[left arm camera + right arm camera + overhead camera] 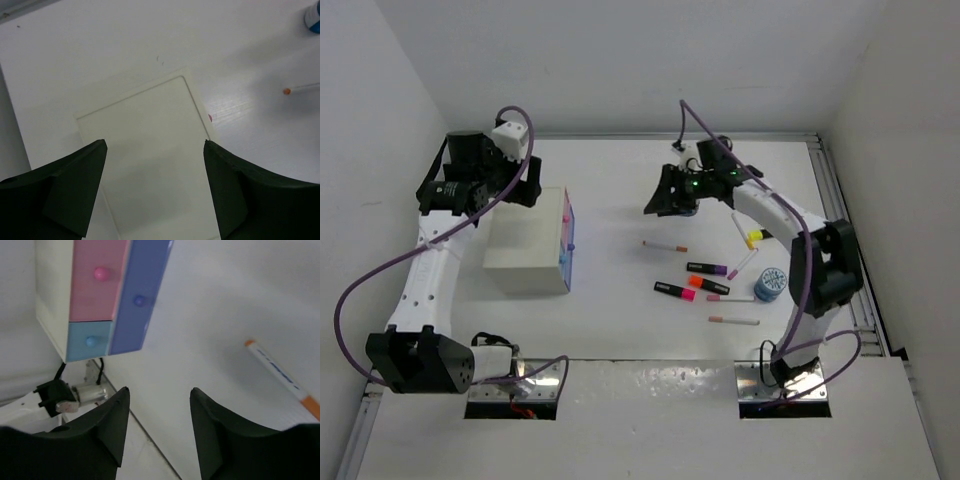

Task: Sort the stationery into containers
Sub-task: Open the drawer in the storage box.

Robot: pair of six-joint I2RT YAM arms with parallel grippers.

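White walls close in a white bench on three sides. From its base at the near left corner, the left arm stretches away along the left edge and bends at the far end, so the left claw hangs over the far part of the white cabinet. In the left wrist view that claw is spread wide and holds nothing, with the cabinet's flat top below it.

The right arm rises from the near right, folds at its elbow and reaches left. The right claw points toward the cabinet, well apart from it, released and empty. Its camera sees the drawer fronts: a pink drawer, a small light blue drawer and a tall periwinkle drawer.

All the stationery lies loose on the bench right of the cabinet. An orange-tipped pen lies left to right. Nearer, the purple highlighter, orange highlighter and pink highlighter run roughly the same way. A round blue piece sits beside them
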